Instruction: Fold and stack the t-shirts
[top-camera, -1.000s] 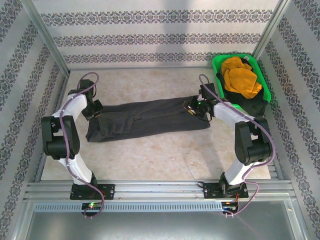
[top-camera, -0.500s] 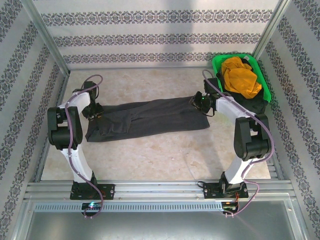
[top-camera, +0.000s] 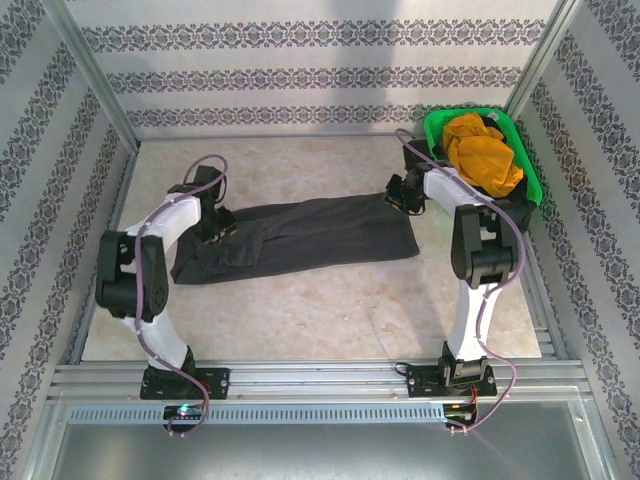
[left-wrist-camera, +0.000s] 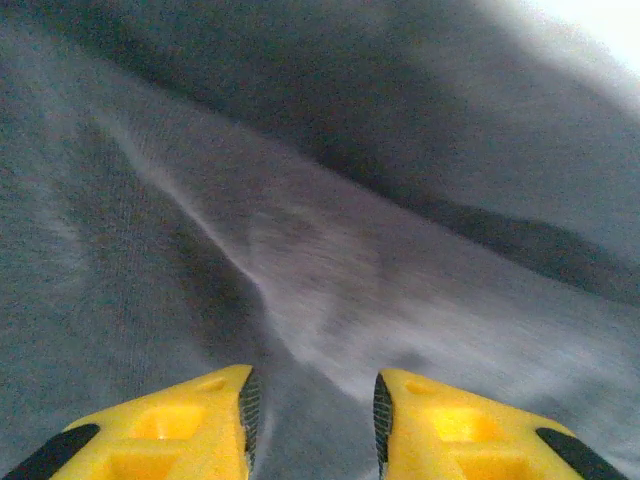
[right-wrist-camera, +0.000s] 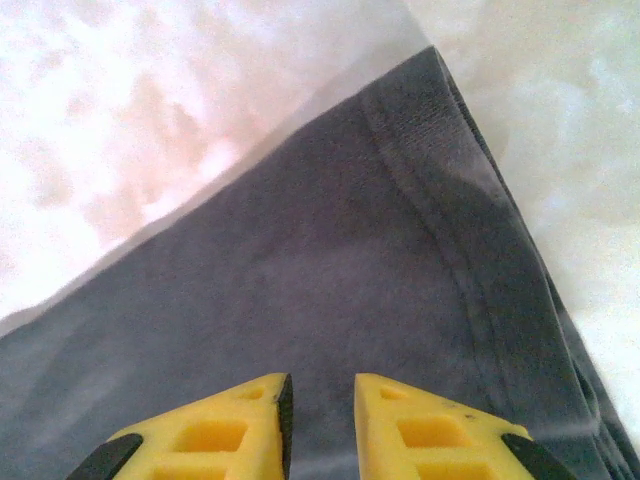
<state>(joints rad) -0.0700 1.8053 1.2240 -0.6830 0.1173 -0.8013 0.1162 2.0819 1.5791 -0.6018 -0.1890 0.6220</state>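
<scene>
Wrist views resolve what the top view cannot: left gripper (left-wrist-camera: 312, 390) and right gripper (right-wrist-camera: 322, 385) stand parted, pinching nothing, over the charcoal t-shirt (top-camera: 300, 238) lying on the table (top-camera: 330, 310). Since a second ago, the left has shifted inward and the right toward the far edge.
</scene>
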